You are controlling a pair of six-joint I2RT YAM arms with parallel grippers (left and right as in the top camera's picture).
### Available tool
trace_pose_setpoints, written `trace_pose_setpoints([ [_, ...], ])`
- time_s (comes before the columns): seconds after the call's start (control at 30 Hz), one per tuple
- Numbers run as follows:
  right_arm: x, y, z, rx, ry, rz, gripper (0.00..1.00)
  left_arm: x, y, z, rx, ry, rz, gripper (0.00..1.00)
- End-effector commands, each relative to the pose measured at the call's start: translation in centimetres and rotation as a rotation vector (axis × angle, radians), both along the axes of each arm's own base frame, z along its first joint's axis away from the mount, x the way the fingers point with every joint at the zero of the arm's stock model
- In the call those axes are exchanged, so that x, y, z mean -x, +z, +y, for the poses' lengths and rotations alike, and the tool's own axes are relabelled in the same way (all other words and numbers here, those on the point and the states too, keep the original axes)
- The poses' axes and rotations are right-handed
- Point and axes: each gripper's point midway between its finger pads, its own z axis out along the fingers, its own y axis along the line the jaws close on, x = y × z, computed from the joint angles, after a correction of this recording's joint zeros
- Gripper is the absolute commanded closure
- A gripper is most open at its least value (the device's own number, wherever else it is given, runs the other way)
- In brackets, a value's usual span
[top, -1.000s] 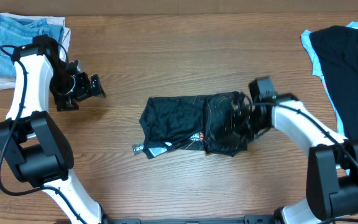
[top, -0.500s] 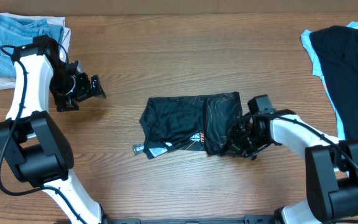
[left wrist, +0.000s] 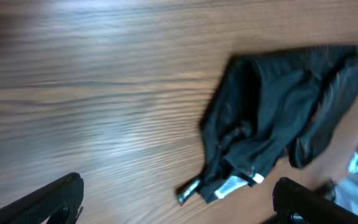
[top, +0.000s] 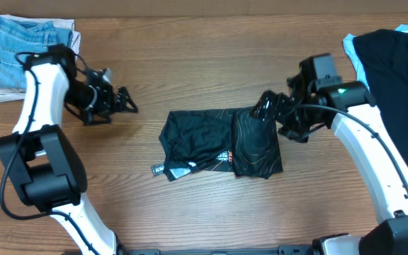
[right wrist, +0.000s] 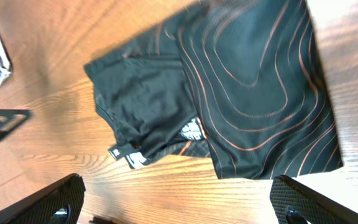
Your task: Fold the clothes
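The clothes (top: 222,144), a black shirt with thin orange contour lines, lie folded into a rough rectangle in the middle of the table. A white-printed tag end pokes out at the front left. My right gripper (top: 273,119) hovers open over the shirt's back right corner with nothing in it. In the right wrist view the shirt (right wrist: 229,93) fills the upper part, and the gripper (right wrist: 182,205) stands wide above bare wood. My left gripper (top: 127,101) is open, left of the shirt and apart from it. The left wrist view shows the shirt (left wrist: 272,112) beyond the spread gripper (left wrist: 176,208).
Light-blue jeans (top: 23,46) lie folded on a white cloth at the back left corner. A black garment (top: 395,78) over a light-blue one hangs on the table's right edge. Bare wooden table (top: 190,212) surrounds the shirt.
My right gripper has opened, let go of the shirt's right part and lifted back toward the far right. The left gripper has shifted a little to the right, toward the shirt.
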Motion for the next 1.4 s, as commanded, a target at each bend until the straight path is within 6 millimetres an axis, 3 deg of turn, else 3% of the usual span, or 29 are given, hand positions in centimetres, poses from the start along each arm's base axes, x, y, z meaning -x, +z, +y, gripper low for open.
trace_pose_setpoints([
  [0.0, -1.2, 2.5, -0.4, 0.027, 0.019, -0.097, 0.00, 1.4, -1.0, -4.0, 0.160, -0.069, 0.002, 0.00],
  [0.13, -1.6, 2.6, -0.7, 0.042, 0.014, -0.115, 0.00, 3.0, -2.9, -7.0, 0.247, -0.096, 0.027, 0.00],
  [0.3, -1.6, 2.4, -1.4, 0.071, -0.002, -0.111, 0.00, 4.5, -5.0, -8.6, 0.248, -0.114, 0.056, 0.00],
  [0.53, -1.6, 2.4, -1.4, 0.071, -0.002, -0.111, 0.00, 4.5, -6.8, -9.3, 0.214, -0.054, 0.083, 0.00],
  [0.73, -1.7, 2.4, -1.4, 0.071, -0.002, -0.112, 0.00, 5.3, -9.4, -8.1, -0.011, 0.075, 0.203, 0.00],
  [1.03, -1.6, 2.3, -1.5, 0.075, -0.003, -0.108, 0.00, 7.7, -10.9, -9.9, -0.236, 0.191, 0.344, 0.00],
  [1.37, -1.5, 2.2, -1.7, 0.087, -0.005, -0.102, 0.00, 10.1, -13.3, -11.0, -0.216, 0.187, 0.361, 0.00],
])
